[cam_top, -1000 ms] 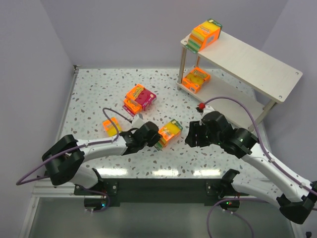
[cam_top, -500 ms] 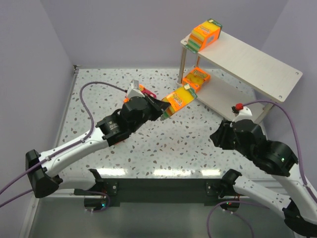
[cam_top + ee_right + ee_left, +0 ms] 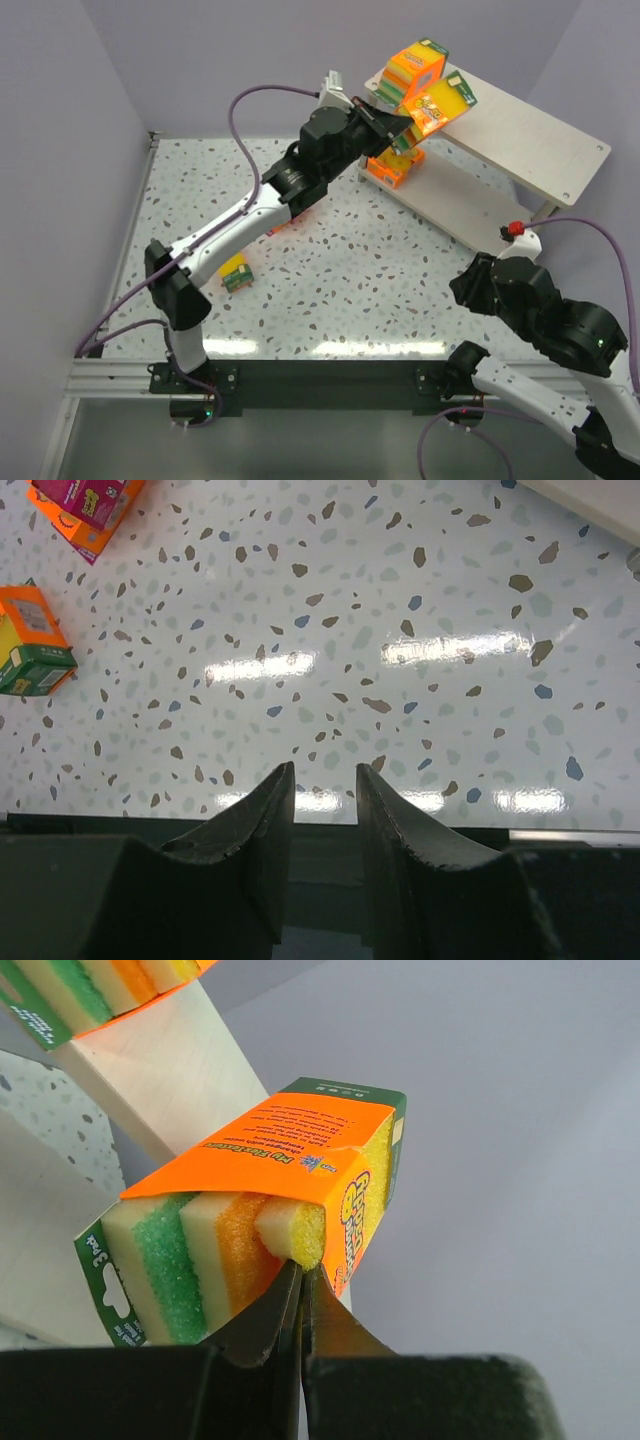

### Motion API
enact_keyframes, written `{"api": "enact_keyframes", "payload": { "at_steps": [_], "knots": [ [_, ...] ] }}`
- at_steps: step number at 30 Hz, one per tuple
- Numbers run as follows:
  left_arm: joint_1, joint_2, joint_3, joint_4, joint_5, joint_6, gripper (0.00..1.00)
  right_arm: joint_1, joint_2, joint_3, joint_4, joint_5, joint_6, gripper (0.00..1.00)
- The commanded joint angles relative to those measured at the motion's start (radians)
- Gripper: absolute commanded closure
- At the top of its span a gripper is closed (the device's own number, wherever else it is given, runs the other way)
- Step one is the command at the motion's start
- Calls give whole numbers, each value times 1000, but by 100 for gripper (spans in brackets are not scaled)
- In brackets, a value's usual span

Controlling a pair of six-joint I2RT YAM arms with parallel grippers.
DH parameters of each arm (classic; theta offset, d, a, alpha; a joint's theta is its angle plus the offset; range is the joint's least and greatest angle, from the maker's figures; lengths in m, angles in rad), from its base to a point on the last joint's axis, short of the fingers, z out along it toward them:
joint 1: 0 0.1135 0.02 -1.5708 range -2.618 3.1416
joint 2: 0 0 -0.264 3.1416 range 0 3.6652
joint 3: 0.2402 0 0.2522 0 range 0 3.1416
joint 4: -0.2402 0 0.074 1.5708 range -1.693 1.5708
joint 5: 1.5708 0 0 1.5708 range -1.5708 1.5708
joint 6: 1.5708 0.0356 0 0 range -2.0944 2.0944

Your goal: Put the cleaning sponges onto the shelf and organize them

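Starting at nine o'clock: one loose pack (image 3: 236,273) lies on the speckled worktop (image 3: 330,290), well apart from the rest; a magenta pack (image 3: 85,500) shows at eleven o'clock in the right wrist view.

Big change now: a second ago the left end effector (image 3: 300,1280) was low at mid-worktop, and it has swung up to one o'clock, over the shelf (image 3: 530,135); its fingers are pinched almost together on the held sponge pack (image 3: 437,103), gripping the bottom edge by the yellow layer. That reads to me as carry done, set-down next.

The held sponge pack hangs tilted at the near-left end of the top board, just beside the standing pack (image 3: 412,68); I can't tell whether it touches the wood. Orange printed wrapper, green end tabs, side showing pale, green, orange and yellow foam; soft stuff, so I expect it to squash a little. Another lower-tier pack (image 3: 393,165) sits under it.

Over at four o'clock, the right end effector (image 3: 323,780) has pulled back toward its base; fingers a narrow gap apart, nothing between them.
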Motion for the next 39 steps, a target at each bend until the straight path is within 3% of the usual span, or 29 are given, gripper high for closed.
{"api": "enact_keyframes", "payload": {
  "at_steps": [1, 5, 11, 19, 39],
  "knots": [
    [7, 107, 148, 110, 79, -24, 100, -4, -13, 8, -3, 52, 35, 65],
    [9, 176, 177, 278, 62, -115, 100, -4, -17, -16, 20, 57, 35, 66],
    [4, 300, 296, 377, 1, -225, 100, -4, -11, -59, 55, 37, 24, 66],
    [0, 422, 421, 375, -82, -331, 100, -5, 3, -70, 86, 29, 9, 66],
    [1, 454, 402, 308, -124, -380, 100, -4, -7, -76, 92, 33, 10, 66]
  ]
}}
